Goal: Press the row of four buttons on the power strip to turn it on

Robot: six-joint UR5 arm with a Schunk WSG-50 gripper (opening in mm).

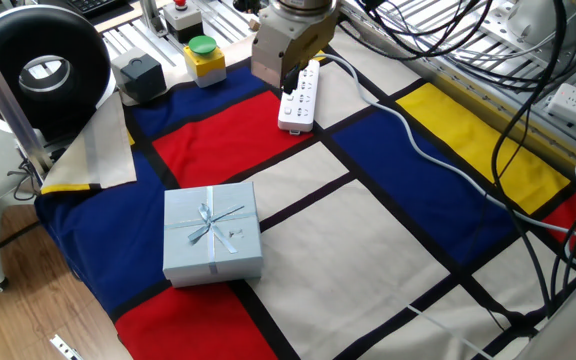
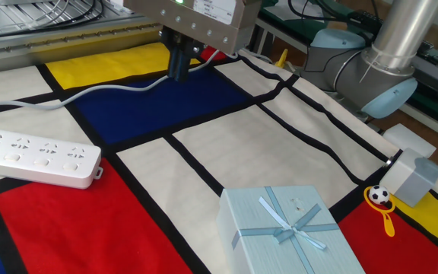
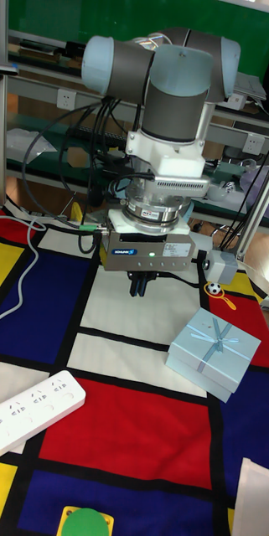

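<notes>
Overhead, the arm (image 3: 163,75) comes down from its grey and pale blue joints to a wrist that points straight down at the table, with the gripper (image 2: 179,65) hanging above the checked cloth (image 2: 280,144). In the other fixed view its dark fingers (image 2: 178,59) sit pressed together with no gap between the tips, holding nothing, over the cloth near the white cable (image 2: 90,95) and well apart from the power strip (image 2: 33,156). In the tall fixed view the fingers (image 3: 140,286) show only as a short dark stub under the gripper body.

The power strip (image 1: 300,96) lies flat at the far end of the cloth, its long axis running away from the gift box (image 1: 211,232) toward the metal frame, with the cable leaving its far end. In one fixed view the gripper body covers part of that far end. The four buttons can be made out. A yellow box with a green button (image 1: 204,58) stands near the strip.
</notes>
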